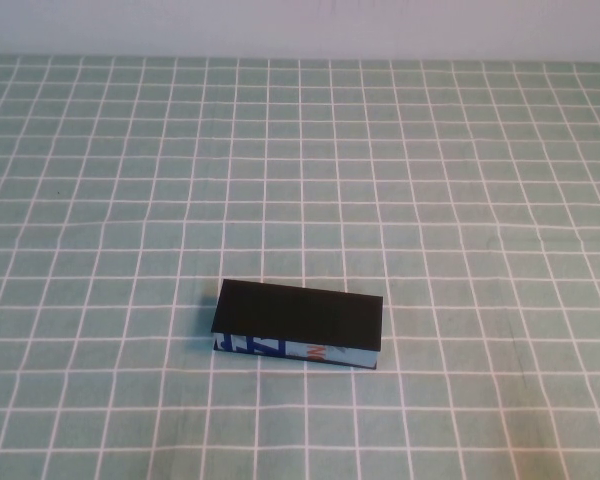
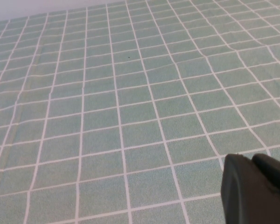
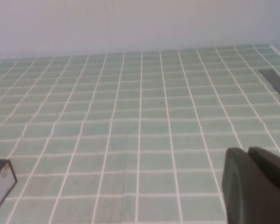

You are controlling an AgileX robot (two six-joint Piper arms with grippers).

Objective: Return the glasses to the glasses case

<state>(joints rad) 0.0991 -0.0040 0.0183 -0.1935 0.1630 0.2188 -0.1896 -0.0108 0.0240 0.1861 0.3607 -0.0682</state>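
Observation:
The glasses case (image 1: 300, 325) lies on the green checked cloth in the front middle of the table, its matte black lid down flat and its blue and white front side with a small orange mark facing me. One corner of it shows in the right wrist view (image 3: 0, 179). The glasses are not in view. Neither arm shows in the high view. My left gripper (image 2: 252, 158) hovers over bare cloth, fingers together and empty. My right gripper (image 3: 247, 151) is also shut and empty, off to the case's right side.
The green cloth with white grid lines (image 1: 430, 200) covers the whole table. A white wall (image 1: 300, 25) runs along the far edge. A dark strip (image 3: 276, 83) lies at the cloth's edge in the right wrist view.

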